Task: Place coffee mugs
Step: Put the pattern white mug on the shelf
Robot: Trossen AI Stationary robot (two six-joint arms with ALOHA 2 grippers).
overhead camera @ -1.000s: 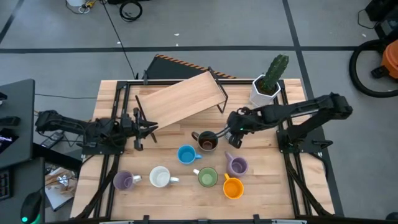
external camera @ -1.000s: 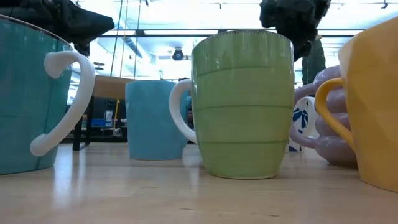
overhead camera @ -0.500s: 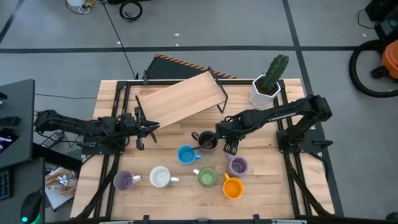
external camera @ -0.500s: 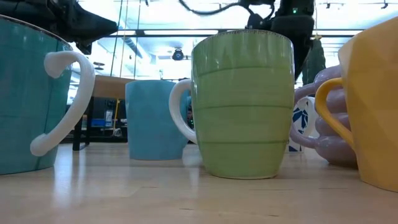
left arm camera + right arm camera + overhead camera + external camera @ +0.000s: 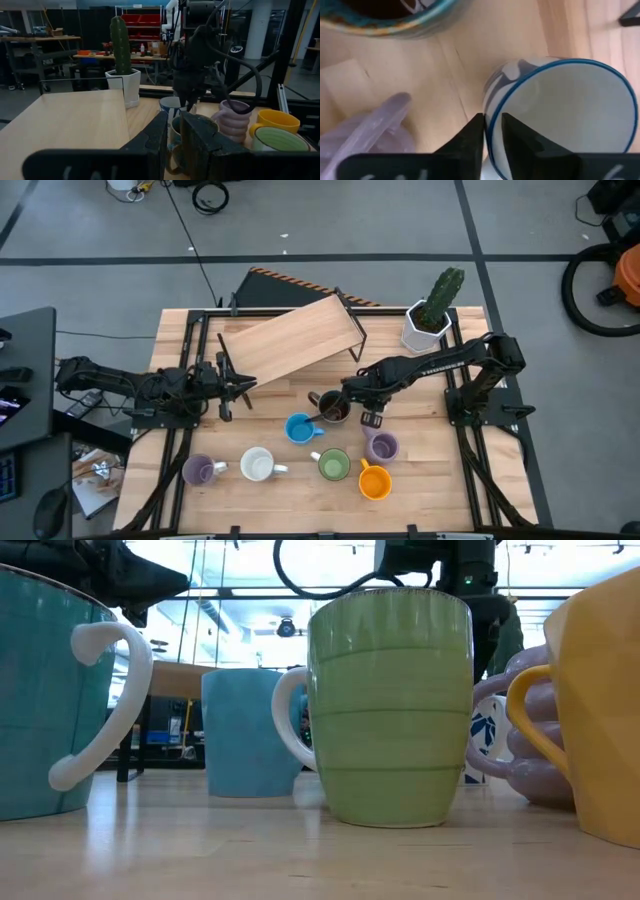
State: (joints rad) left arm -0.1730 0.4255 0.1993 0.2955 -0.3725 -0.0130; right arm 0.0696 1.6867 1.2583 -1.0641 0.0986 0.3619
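Several mugs stand near the table's front: purple [image 5: 198, 470], white [image 5: 257, 466], blue [image 5: 299, 428], green [image 5: 333, 465], orange [image 5: 373, 480], a second purple [image 5: 381, 446] and dark brown [image 5: 332, 408]. A white mug with a blue rim [image 5: 560, 115] stands just right of the brown one, under my right gripper [image 5: 366, 416], which is shut on it. It also shows in the low view as the white mug [image 5: 488, 735]. My left gripper [image 5: 245, 386] waits at the table's left, level and slightly open, with nothing between its fingers. My right gripper pinches the white mug's wall at the rim [image 5: 489, 125], one finger inside the mug and one outside. This is on the side that faces the brown and purple mugs. The fingers come from above, pointing down. The mug stands upright with its base on the table.
A slanted wooden shelf board [image 5: 290, 340] fills the far middle of the table. A white pot with a cactus [image 5: 428, 320] stands at the far right. The brown mug [image 5: 385, 15] and purple mug [image 5: 365, 130] stand close beside the held one.
My right gripper has gone down to the white mug next to the brown one. No mug has moved.
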